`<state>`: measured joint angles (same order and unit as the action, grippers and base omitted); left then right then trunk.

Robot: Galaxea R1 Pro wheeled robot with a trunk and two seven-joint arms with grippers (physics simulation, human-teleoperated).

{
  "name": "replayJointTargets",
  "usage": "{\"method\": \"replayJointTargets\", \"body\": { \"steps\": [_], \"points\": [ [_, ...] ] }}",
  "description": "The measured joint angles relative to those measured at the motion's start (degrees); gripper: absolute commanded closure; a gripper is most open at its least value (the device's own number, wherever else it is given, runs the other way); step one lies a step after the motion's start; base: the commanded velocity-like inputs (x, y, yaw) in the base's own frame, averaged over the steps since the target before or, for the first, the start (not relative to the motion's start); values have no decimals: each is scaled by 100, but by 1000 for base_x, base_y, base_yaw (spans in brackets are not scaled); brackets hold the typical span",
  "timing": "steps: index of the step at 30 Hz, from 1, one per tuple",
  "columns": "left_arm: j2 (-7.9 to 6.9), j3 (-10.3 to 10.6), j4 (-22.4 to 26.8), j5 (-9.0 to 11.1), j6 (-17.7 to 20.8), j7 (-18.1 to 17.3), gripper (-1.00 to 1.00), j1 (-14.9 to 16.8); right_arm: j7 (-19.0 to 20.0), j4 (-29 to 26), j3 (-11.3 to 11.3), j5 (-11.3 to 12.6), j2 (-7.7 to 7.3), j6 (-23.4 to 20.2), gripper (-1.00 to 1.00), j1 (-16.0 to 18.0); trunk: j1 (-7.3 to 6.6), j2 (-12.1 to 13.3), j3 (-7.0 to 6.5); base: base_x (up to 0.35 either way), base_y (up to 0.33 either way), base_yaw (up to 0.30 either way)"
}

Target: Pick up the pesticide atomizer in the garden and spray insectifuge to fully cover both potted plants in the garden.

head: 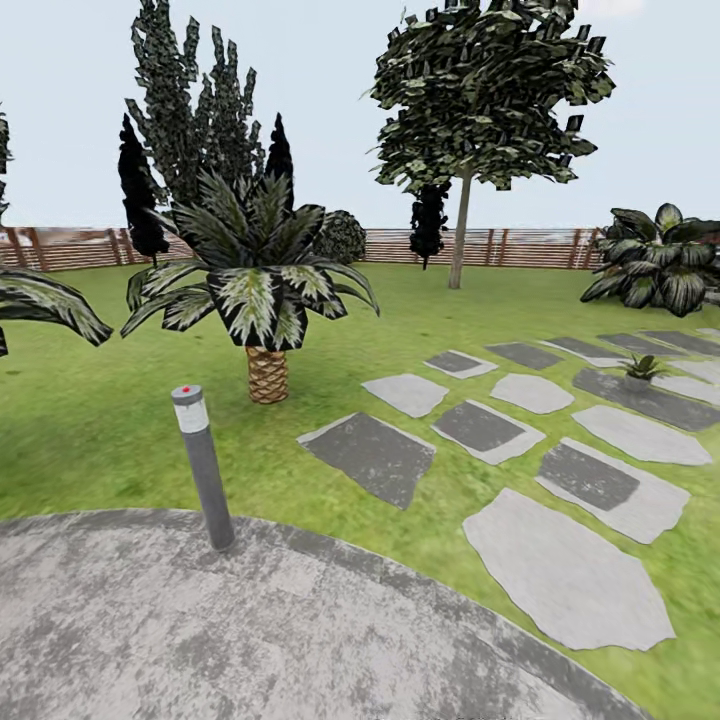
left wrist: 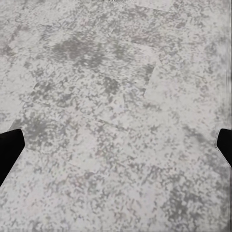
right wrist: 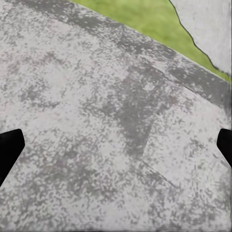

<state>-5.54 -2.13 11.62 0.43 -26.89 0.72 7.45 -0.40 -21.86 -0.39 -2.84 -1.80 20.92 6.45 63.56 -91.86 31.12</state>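
Both grippers, left and right, spread wide over mottled pavement; one potted plant, I think, sits on the far stepping stones; no writing legible.

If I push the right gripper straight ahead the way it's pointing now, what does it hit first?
Most likely the mottled grey paving: the right gripper, fingers wide apart, points down at it with nothing between. The strip of lawn and a pale stepping stone lie beyond the line. How far off the paving lies is unclear.

Head camera overlooks the garden; wrist cameras face paving closely.
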Motion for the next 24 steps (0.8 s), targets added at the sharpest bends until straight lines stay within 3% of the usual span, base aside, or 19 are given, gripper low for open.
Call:
{"method": "replayJointTargets", "body": {
  "steps": [24],
  "points": [
    [-4,0,0,6,0,0,-100,0,0,0,0,-3,1,0,-100,0,527,-963,431,0,0,-300]
  ]
}}
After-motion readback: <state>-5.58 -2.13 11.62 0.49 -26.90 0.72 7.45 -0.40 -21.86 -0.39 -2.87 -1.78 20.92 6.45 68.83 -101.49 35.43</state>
